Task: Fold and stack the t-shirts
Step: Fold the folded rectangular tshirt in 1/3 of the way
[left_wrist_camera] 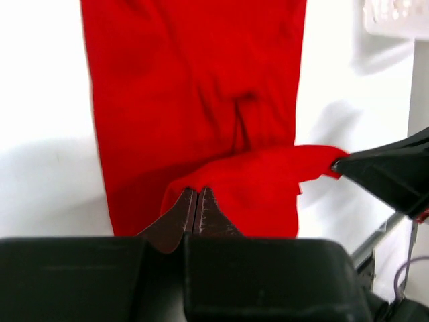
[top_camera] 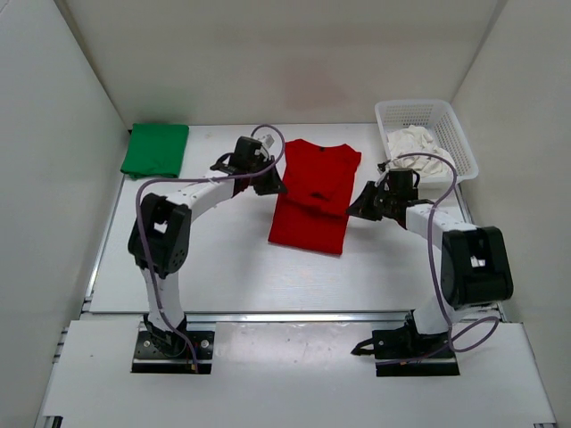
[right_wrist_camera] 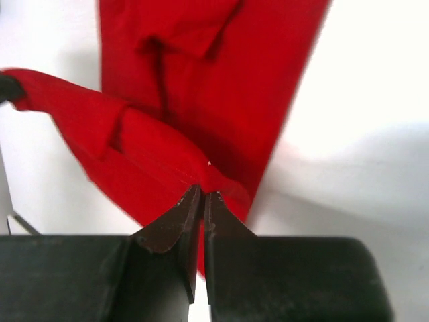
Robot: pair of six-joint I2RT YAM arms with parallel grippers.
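Currently: left end effector [left_wrist_camera: 196, 201], right end effector [right_wrist_camera: 201, 201] clenched on red t-shirt [top_camera: 308, 223].
Risk: uneven pull skews the fold between them.

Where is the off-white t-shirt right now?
In the top view the off-white t-shirt lies crumpled inside the white mesh basket at the far right, beyond the right gripper and right of the red t-shirt.

green t-shirt [top_camera: 156, 149]: folded flat, far left
red t-shirt [top_camera: 308, 218]: centre, narrow strip, middle raised
off-white t-shirt [top_camera: 417, 147]: crumpled, far right
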